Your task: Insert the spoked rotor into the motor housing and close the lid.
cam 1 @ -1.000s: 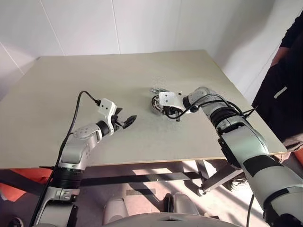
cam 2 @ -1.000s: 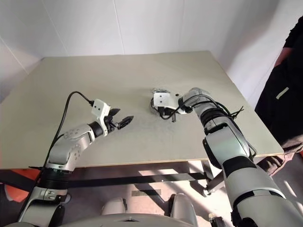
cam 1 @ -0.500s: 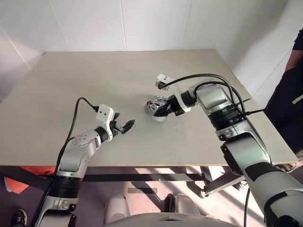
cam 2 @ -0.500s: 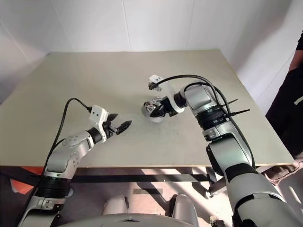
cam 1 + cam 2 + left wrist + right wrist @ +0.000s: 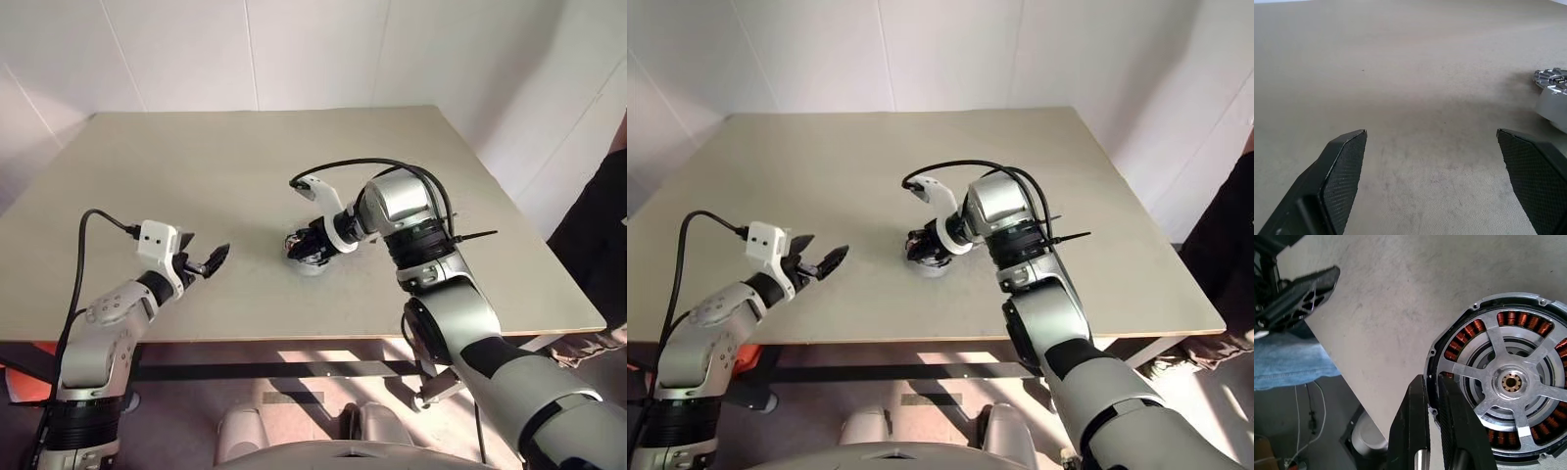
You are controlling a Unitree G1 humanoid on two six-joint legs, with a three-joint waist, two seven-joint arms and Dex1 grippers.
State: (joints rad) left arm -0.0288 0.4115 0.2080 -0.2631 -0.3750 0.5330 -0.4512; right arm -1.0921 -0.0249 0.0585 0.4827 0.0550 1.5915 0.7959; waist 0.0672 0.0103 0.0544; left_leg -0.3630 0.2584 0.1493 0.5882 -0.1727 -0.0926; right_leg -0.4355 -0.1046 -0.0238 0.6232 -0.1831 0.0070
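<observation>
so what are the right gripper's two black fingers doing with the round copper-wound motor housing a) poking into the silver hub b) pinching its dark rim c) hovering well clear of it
b: in the right wrist view the right gripper has its fingers closed together on the dark rim of the motor housing, whose copper windings and silver hub are uncovered.

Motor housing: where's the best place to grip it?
Pinch the motor housing by its thin outer rim, coming in edge-on, as the right gripper does now. It is a shallow disc, and its broad flat face offers nothing to clamp.
</observation>
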